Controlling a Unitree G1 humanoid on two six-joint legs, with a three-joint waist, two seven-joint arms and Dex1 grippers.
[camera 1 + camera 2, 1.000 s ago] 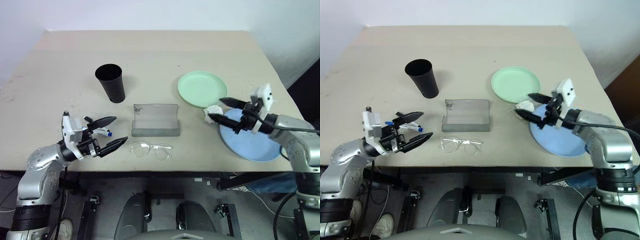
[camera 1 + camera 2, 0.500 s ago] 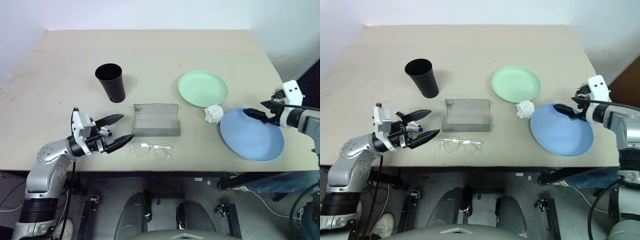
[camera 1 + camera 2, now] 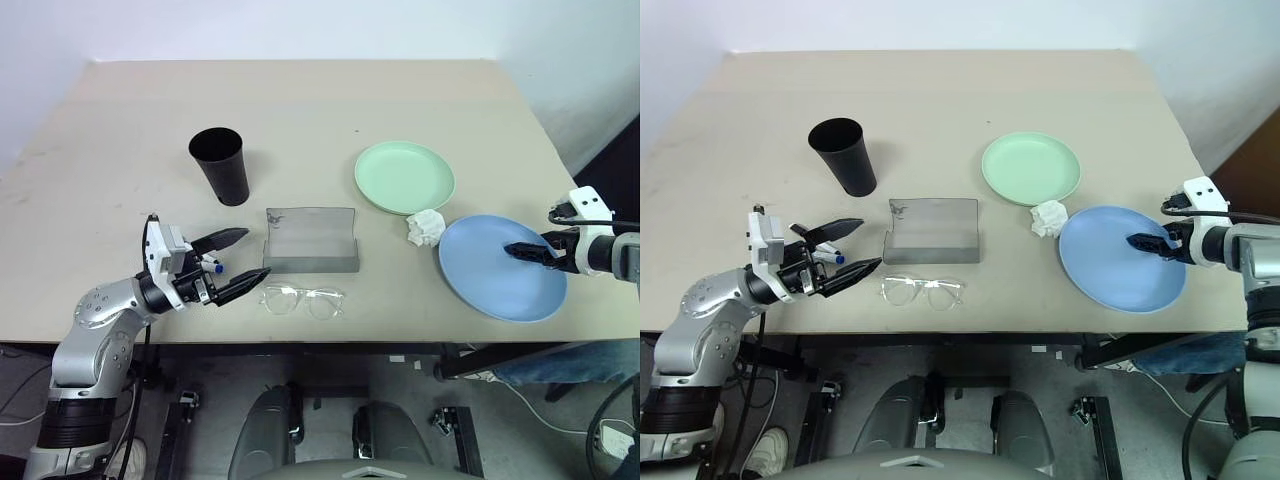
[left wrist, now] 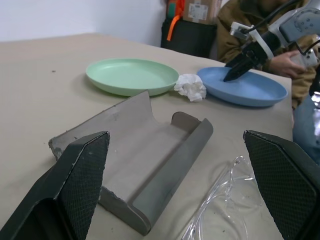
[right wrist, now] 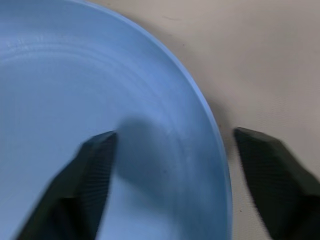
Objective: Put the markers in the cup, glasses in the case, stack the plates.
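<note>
Markers [image 3: 211,265] lie mostly hidden behind the left gripper [image 3: 232,263], only a blue tip showing between its wide-spread fingers near the table's [image 3: 300,100] front left edge, with the glasses [image 3: 303,300] just beside it at the front edge and the open case [image 3: 311,241] behind them. Right gripper [image 5: 170,150] straddles the blue plate's [image 3: 500,285] right rim, fingers apart, one over the dish and one outside; contact can't be made out. Green plate [image 3: 404,177] sits behind a tissue [image 3: 427,226], cup [image 3: 221,165] back left; no writing is readable.
</note>
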